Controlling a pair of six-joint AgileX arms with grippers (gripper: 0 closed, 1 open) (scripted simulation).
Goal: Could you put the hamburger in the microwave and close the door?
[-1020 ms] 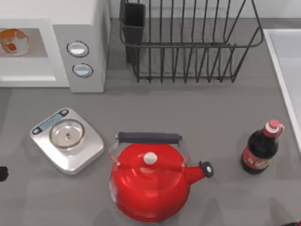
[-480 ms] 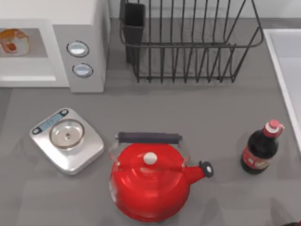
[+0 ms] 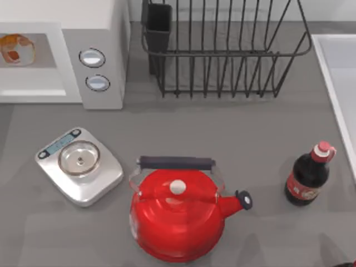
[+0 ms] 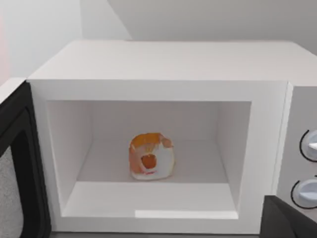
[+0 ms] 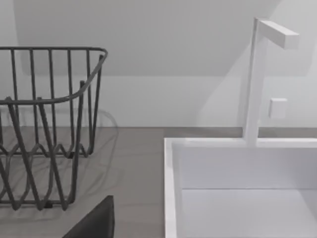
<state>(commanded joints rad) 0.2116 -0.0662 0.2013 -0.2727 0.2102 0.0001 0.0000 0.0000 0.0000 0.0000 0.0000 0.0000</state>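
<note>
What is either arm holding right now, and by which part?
Nothing that can be seen. The hamburger sits free on the floor of the microwave, and its door stands open with nothing gripping it.

Matt white plastic-looking boxy microwave (image 3: 94, 33), smooth inside. Glossy red enamelled kettle (image 3: 177, 217) with matt dark handle. Brushed silver metal kitchen scale (image 3: 79, 166), shiny round pan. Dark wire dish rack (image 3: 222, 50). Glossy dark glass-like bottle (image 3: 307, 179). Matt grey counter (image 3: 233, 128).

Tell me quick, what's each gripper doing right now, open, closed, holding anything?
Left gripper: cannot be told.
Right gripper: cannot be told.
</note>
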